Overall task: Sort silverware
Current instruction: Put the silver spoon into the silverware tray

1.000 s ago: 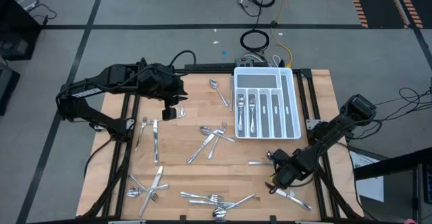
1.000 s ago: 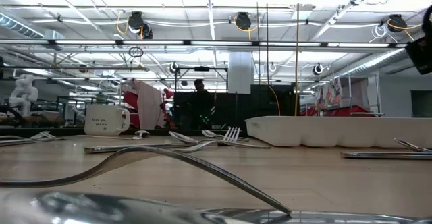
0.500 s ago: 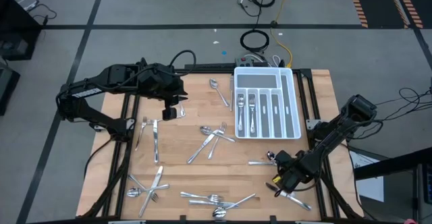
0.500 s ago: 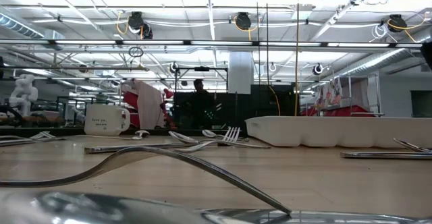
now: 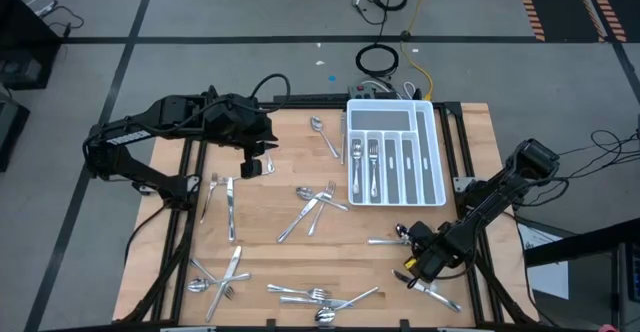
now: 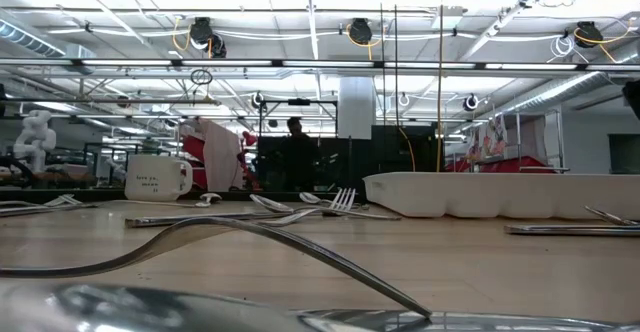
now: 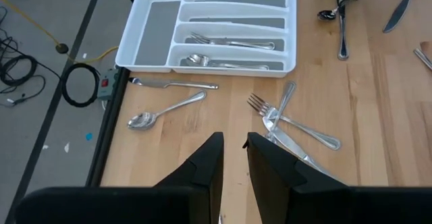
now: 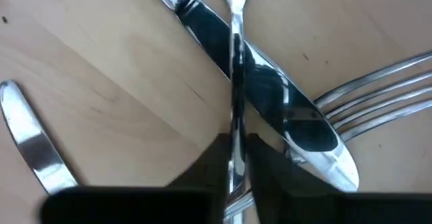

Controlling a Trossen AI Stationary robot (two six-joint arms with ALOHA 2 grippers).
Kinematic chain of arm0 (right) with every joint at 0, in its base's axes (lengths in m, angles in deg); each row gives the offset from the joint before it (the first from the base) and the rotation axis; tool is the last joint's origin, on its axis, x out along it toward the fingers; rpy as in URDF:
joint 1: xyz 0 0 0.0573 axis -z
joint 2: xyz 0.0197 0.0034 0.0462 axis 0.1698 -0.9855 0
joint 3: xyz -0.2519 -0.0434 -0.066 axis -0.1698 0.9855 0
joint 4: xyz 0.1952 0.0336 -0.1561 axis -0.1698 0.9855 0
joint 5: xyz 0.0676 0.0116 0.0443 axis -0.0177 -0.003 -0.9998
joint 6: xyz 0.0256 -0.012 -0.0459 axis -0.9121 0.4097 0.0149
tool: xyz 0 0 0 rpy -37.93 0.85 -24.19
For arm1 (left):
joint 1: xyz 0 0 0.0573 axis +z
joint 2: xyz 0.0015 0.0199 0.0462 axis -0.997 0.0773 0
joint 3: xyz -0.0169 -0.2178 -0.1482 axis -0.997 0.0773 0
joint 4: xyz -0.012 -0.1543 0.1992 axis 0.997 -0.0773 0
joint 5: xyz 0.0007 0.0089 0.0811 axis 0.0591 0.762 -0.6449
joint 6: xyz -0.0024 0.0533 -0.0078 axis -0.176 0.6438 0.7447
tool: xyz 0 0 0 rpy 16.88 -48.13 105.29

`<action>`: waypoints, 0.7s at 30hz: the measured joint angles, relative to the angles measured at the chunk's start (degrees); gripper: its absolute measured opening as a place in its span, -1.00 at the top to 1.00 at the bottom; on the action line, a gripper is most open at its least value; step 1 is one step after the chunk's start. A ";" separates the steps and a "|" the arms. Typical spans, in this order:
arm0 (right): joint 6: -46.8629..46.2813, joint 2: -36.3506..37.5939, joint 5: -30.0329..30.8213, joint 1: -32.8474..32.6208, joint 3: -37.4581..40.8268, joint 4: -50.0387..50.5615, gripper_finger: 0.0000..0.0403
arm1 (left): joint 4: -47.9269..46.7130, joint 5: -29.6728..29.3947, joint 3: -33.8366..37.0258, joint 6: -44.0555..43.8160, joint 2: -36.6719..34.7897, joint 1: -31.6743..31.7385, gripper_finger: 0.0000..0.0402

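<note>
1. Pale wooden tabletop (image 5: 290, 262) on a dark frame, above a grey floor crossed by dark tape lines, with coiled cables (image 5: 378, 60) beyond the far edge.
2. Room seen level across the boards: ceiling lights, pipes and hanging reels, shelving far back, a dark figure of a person (image 6: 297, 129) in the distance.
3. White compartmented plastic cutlery tray (image 5: 430, 150) at the far right corner, holding a few forks and spoons in its slots.
4. White ceramic mug (image 6: 157, 177) standing by the far edge, behind the left arm's reach.
5. Shiny silver-coloured metal silverware (image 5: 312, 210) scattered over the tabletop: a spoon and knife beside the tray's left wall, a crossed cluster at the middle, more along the near edge and toward the left edge.
6. Left gripper (image 5: 256, 164) hovering over the far left part, narrow gap between its dark fingers (image 7: 206, 166), nothing held.
7. Right gripper (image 5: 416, 267) low at the near right corner, jaws pressed onto the thin handle of a spoon (image 8: 235, 82) lying across a knife blade (image 8: 270, 96).
8. A fork's tines (image 8: 378, 96) poking out just beside that blade, crowding the grip.
</note>
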 joint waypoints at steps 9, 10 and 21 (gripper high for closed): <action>0.21 -0.25 -0.78 0.04 -1.39 0.35 0.99 | -0.02 0.00 0.00 0.39 0.00 0.01 0.63; 0.23 -0.36 -0.57 0.04 -1.89 0.64 0.99 | -0.02 0.00 0.00 0.40 0.00 0.00 0.63; 0.26 -0.33 1.81 1.01 -8.43 2.20 1.00 | -0.09 0.00 0.00 0.48 0.00 0.00 0.63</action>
